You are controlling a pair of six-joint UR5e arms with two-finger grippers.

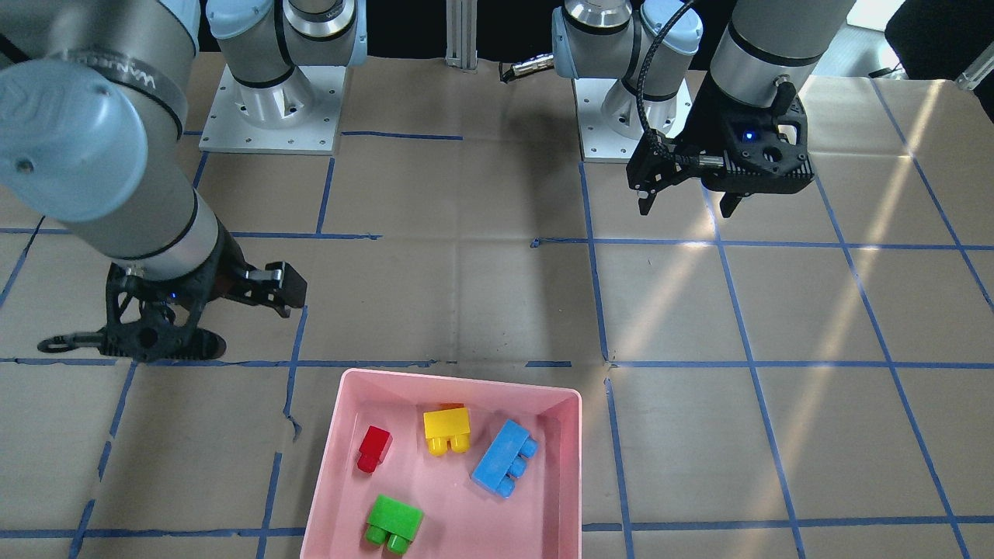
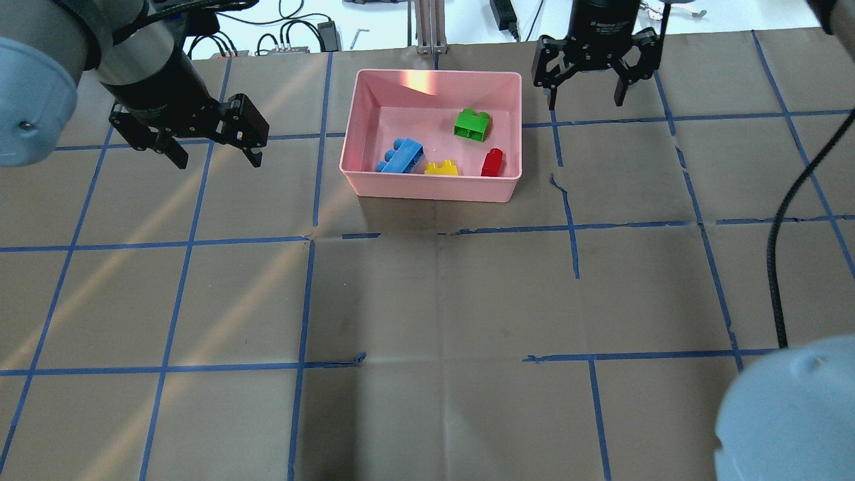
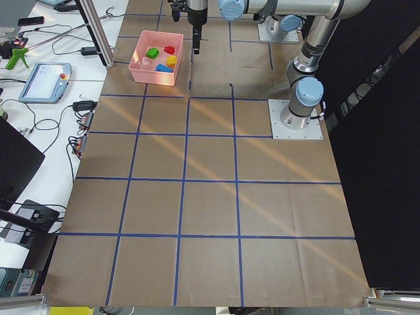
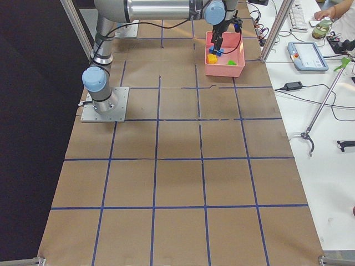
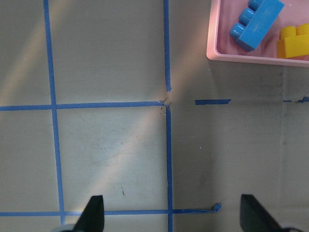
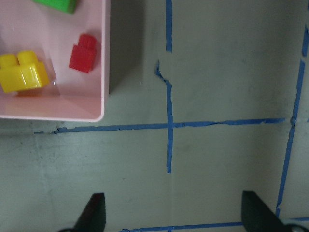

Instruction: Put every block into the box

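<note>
Found all four blocks lying inside the pink box (image 2: 431, 190), at the far middle of the table (image 2: 427, 300) in the overhead view.

Logged per block:
- green block (image 2: 472, 125) on the far right part of the box floor
- red block (image 2: 492, 162) near the right wall, toward the robot-side corner
- yellow block (image 2: 441, 168) close to the wall nearest the robot
- blue block (image 2: 401, 155) at an angle on the left side

Saw no contact between any two blocks.

Noted left claw (image 2: 217, 157) hanging over bare brown paper well to the left of the box, fingers spread wide, gripping nothing. Noted right claw (image 2: 586, 100) just off the box's far right corner, likewise spread wide and empty, clear of the rim.

Marked blue tape lines (image 2: 300, 300) laid as a grid across the table cover, torn in places near the box.
</note>
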